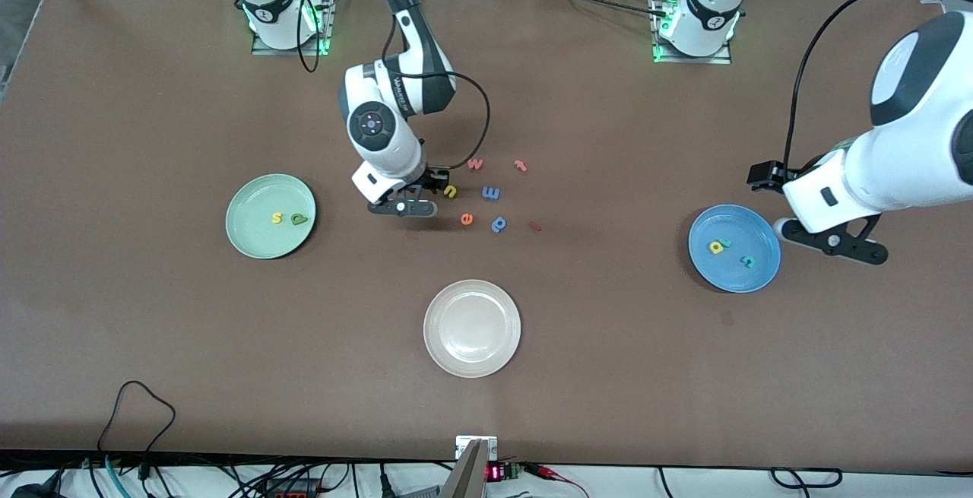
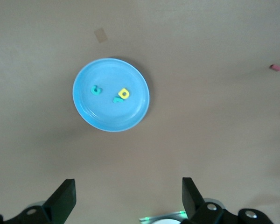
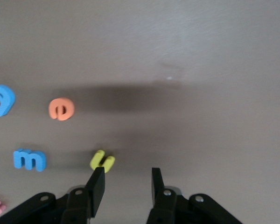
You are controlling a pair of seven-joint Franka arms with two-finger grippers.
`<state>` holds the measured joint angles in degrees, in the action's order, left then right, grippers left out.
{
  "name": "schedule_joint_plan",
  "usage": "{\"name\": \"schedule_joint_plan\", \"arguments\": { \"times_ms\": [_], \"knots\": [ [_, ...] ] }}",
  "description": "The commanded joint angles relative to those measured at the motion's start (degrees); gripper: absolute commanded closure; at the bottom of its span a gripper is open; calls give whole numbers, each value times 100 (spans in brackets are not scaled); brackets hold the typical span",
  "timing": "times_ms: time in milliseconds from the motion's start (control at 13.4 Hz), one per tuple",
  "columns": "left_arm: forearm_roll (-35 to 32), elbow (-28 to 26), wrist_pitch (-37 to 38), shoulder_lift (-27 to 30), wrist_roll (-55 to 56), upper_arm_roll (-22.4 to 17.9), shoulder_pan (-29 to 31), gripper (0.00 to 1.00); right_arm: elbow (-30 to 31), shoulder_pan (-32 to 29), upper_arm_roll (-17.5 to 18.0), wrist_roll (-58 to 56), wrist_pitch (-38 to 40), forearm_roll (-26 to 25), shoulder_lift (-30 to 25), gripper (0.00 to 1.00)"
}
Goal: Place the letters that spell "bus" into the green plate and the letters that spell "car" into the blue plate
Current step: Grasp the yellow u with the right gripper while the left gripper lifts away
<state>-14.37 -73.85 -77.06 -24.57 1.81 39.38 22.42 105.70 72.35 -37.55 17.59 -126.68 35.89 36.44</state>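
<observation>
Right gripper (image 3: pixel 124 184) sat half-closed on nothing, yellow "u" (image 3: pixel 102 161) at its 11 o'clock; I'd have recentred first; left gripper (image 2: pixel 128 198) waited spread by the blue plate (image 2: pixel 86 114).

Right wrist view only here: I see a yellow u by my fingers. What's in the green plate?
Observer: The green plate holds a yellow s and a green round-bodied letter.
Operator: And the blue plate?
Observer: The blue plate holds a yellow a and two teal letters.
Operator: Where's the left gripper?
Observer: The left gripper hangs open over bare table beside the blue plate.
</observation>
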Motion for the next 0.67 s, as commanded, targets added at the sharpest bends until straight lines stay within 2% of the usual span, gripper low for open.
{"name": "schedule_joint_plan", "arguments": {
  "times_ms": [0,149,224,298,373,447,596],
  "knots": [
    [819,-173,-255,688,-40,-1743,-1007,0,-357,-27,99,270,-67,120,398,52],
    [1345,-916,-1131,1275,-32,-2947,-1676,0,-393,-27,290,393,-251,128,504,52],
    [1758,-1660,-1754,1766,-32,-3466,-1914,0,-401,-36,370,525,-356,120,557,52],
    [1814,-2172,-2352,2145,-101,-3759,-2152,0,-410,-28,380,613,-436,120,644,52],
    [1649,-2395,-2445,2375,-93,-3805,-2284,0,-454,-27,389,631,-445,128,662,52],
    [1204,-2676,-2446,2612,-93,-3797,-2347,0,-472,-27,389,692,-437,128,671,51],
    [1015,-3143,-2402,3000,-41,-3797,-2575,0,-472,-19,450,816,-437,120,671,51]
  ]
}}
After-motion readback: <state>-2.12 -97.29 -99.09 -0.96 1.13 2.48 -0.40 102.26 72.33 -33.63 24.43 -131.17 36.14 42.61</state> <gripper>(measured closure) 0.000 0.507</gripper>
